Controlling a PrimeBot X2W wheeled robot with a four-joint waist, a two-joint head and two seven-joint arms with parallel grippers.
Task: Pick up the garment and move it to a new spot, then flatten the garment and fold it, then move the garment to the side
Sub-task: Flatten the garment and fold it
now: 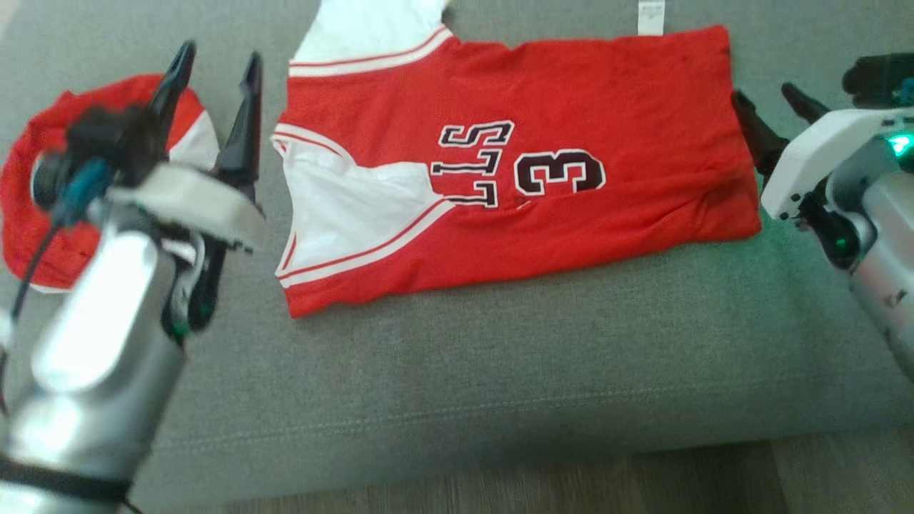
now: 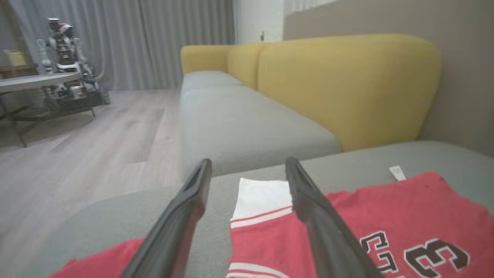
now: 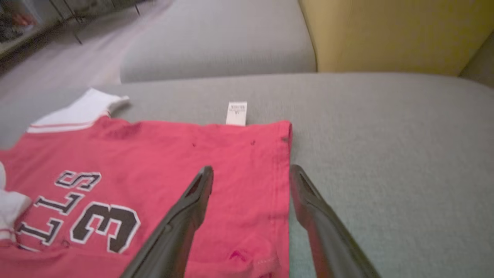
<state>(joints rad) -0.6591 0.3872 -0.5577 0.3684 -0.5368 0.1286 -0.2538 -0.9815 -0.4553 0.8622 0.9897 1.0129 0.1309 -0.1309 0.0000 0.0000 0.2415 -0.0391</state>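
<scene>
A red and white jersey garment (image 1: 571,107) with dark lettering and a "3" lies folded flat on the grey sofa cushion (image 1: 500,371), a small white tag at its far edge. My left gripper (image 1: 218,68) hovers open just left of its white-trimmed end, holding nothing. In the left wrist view the garment (image 2: 386,216) lies under and right of the open left gripper (image 2: 247,166). My right gripper (image 1: 764,96) stands open and empty at the garment's right edge. In the right wrist view that hem of the garment (image 3: 154,162) runs between the spread fingers of the right gripper (image 3: 251,172).
A second red and white cloth (image 1: 43,214) lies bunched at the far left behind my left arm. The cushion's front edge drops to wood floor (image 1: 643,478). A yellow backrest (image 2: 347,85) rises beyond. A low table (image 2: 38,81) stands across the room.
</scene>
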